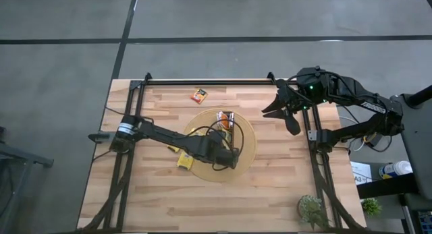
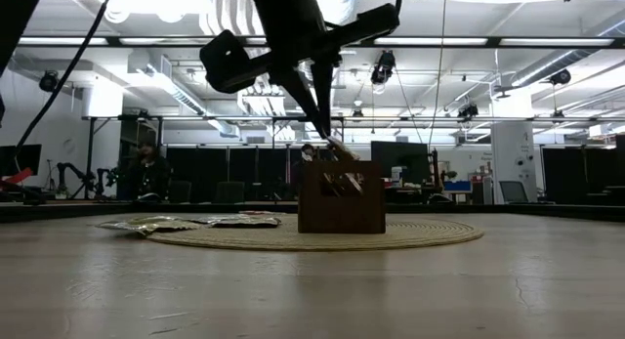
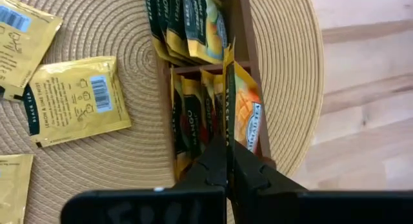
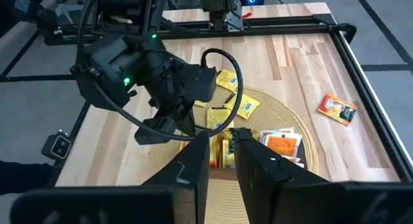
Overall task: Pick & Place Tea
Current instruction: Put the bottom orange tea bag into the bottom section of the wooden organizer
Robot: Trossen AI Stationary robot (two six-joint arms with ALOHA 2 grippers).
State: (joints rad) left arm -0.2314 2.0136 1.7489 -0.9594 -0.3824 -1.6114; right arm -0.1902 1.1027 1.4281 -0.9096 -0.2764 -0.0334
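A long dark-brown tray (image 3: pixel 248 30) stands on the round tan disc (image 1: pixel 250 150) and holds several tea sachets upright in its compartments. My left gripper (image 3: pixel 227 166) reaches down over the tray, shut on an orange-yellow sachet (image 3: pixel 245 111). Loose yellow sachets (image 3: pixel 77 101) lie flat on the disc beside the tray. One orange sachet (image 1: pixel 198 95) lies on the wood near the far edge. My right gripper (image 4: pixel 222 156) hangs high at the table's far right, its fingers a little apart with nothing between them. My left gripper pinches the sachet's top edge (image 3: pixel 227 135) between its two fingers. The fingers come from above, slanting steeply down (image 2: pixel 327 134). The sachet stands on edge below the fingers, its lower part inside a tray compartment next to other sachets.
A black rail frame (image 1: pixel 202 81) borders the far edge and both sides of the wooden table. A small potted plant (image 1: pixel 312 210) stands at the near right corner. More flat sachets (image 2: pixel 186 222) lie at the disc's left side.
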